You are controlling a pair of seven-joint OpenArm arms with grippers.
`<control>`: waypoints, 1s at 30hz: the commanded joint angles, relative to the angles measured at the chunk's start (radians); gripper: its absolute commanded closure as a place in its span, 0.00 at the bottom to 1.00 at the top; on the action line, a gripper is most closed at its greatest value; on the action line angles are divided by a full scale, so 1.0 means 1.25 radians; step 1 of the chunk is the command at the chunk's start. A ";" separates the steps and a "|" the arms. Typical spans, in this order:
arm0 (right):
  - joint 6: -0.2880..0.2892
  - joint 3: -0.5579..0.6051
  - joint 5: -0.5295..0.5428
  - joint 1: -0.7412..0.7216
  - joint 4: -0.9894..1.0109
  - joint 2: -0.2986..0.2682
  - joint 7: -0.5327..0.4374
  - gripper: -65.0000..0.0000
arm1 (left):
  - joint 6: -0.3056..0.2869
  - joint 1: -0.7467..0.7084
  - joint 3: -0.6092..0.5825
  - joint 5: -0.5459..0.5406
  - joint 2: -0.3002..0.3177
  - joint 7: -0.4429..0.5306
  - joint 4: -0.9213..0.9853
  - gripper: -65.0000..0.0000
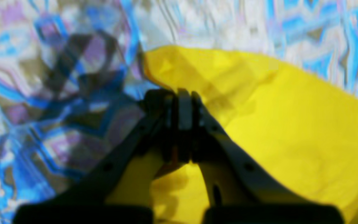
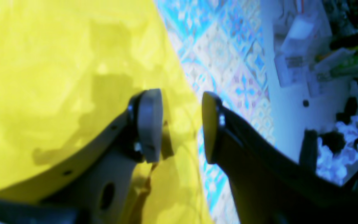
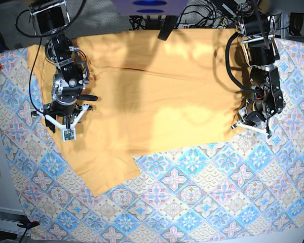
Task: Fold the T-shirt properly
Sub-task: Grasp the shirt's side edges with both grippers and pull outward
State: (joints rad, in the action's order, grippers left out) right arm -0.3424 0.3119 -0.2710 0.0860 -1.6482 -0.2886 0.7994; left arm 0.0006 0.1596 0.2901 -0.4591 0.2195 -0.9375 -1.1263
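Left claw (image 1: 183,96) pinches the T-shirt (image 3: 157,101) edge (right claw (image 2: 181,124) part open); tile-patterned cloth (image 3: 202,197) underneath.

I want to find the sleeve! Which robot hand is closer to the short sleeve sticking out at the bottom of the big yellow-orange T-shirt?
The right gripper: it hangs open just above that sleeve of the yellow-orange fabric T-shirt. The left gripper is shut on the shirt's opposite edge.

T-shirt (image 3: 157,91): spread across the upper half of the base view, on the patterned cloth (image 3: 192,192)
Left claw (image 3: 249,123): at the shirt's right edge
Right claw (image 3: 67,121): over the shirt's left part
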 commanded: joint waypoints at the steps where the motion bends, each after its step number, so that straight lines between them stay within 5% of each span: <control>1: -0.010 -0.006 -0.016 -0.025 0.000 -0.010 -0.015 0.68 | -0.002 0.013 0.003 0.000 0.014 -0.002 -0.029 1.00; 4: -0.002 -0.006 -0.016 -0.065 0.040 -0.012 -0.015 0.68 | -0.002 -0.014 0.005 -0.002 0.014 -0.025 -0.080 1.00; 12: 0.146 -0.043 -0.002 -0.187 0.197 -0.010 -0.036 0.68 | -0.002 -0.078 0.007 -0.002 0.014 -0.025 -0.192 1.00; 19: 0.304 -0.195 0.269 -0.281 0.330 -0.051 -0.060 0.59 | -0.002 -0.111 0.007 -0.002 0.014 -0.025 -0.226 1.00; 23: 0.321 -0.201 0.375 -0.331 0.407 -0.068 -0.068 0.59 | -0.002 -0.115 0.007 -0.002 0.014 -0.025 -0.229 1.00; 30: 0.324 -0.201 0.373 -0.365 0.502 -0.067 -0.143 0.59 | -0.002 -0.115 0.007 -0.002 0.001 -0.025 -0.229 1.00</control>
State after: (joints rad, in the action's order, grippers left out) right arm 0.0673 0.0654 0.1955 -0.3450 -1.0080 -0.3534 0.6403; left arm 0.0006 0.0010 0.2974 -0.4557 0.2134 -0.9775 -1.3926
